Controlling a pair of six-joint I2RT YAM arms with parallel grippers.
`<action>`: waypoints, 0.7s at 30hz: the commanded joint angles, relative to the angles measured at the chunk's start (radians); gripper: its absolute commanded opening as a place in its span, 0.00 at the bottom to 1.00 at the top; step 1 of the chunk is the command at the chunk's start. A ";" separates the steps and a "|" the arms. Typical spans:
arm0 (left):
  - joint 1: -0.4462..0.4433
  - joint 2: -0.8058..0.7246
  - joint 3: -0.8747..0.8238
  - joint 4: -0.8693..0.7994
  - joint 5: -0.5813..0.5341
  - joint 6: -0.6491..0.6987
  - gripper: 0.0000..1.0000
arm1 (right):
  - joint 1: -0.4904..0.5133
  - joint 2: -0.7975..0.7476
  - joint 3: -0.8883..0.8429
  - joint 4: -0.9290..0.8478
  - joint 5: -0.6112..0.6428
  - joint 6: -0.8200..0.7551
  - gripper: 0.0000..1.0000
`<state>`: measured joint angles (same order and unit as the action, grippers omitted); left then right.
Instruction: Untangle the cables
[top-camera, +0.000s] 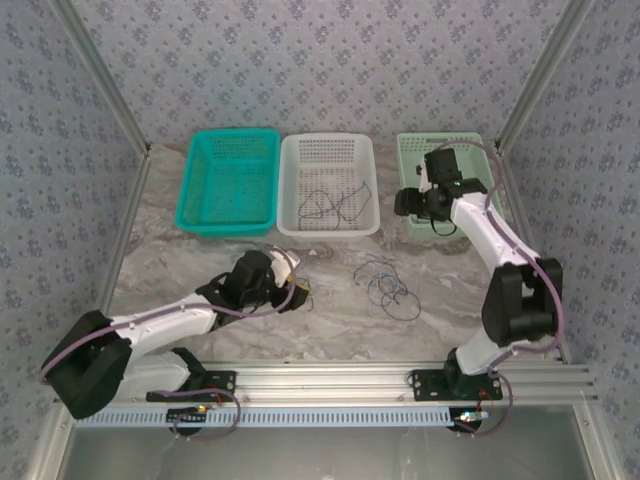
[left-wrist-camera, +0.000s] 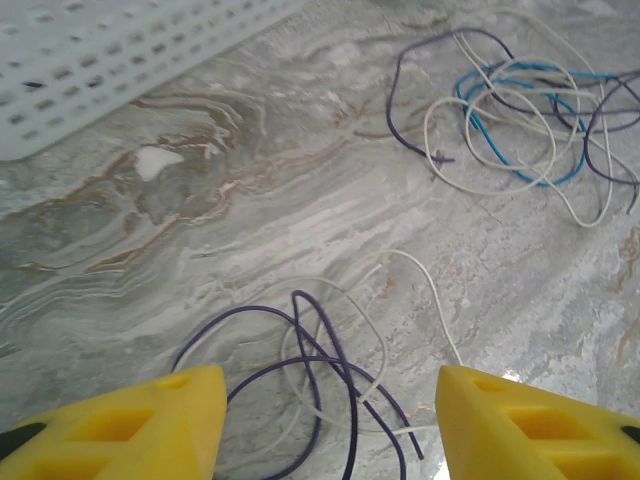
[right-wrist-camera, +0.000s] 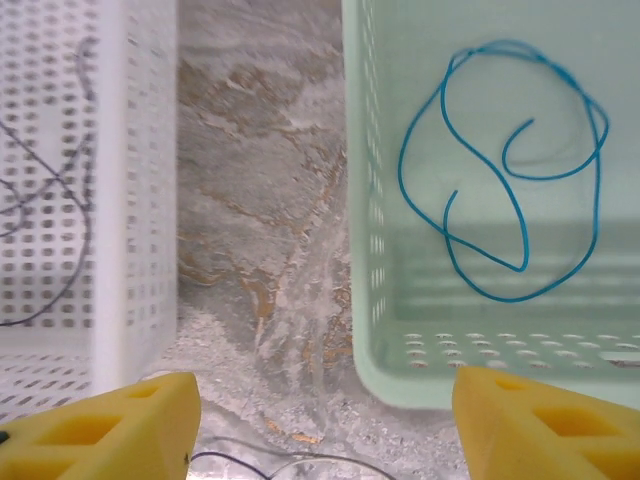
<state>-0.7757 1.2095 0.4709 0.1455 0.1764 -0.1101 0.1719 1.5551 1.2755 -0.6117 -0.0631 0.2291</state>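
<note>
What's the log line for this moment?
left gripper open over purple and white cables | right gripper open, blue cable in green basket | tangle on table

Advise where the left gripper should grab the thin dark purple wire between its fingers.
Pinch the dark purple wire on its arc at the picture's left, from straight above: it lies flat on the marble table, and that stretch runs clear of the whitish wire.
</note>
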 joint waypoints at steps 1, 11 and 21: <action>-0.007 0.076 0.072 -0.067 0.060 0.041 0.54 | 0.032 -0.108 -0.067 0.026 0.037 0.025 0.71; -0.008 0.159 0.146 -0.113 0.025 0.047 0.19 | 0.091 -0.262 -0.172 0.016 0.096 0.061 0.75; -0.005 -0.088 0.129 -0.103 -0.035 -0.011 0.11 | 0.334 -0.468 -0.388 0.219 0.164 0.041 0.78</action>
<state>-0.7792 1.1946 0.5884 0.0410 0.1646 -0.0875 0.4610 1.1400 0.9474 -0.4938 0.0685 0.2699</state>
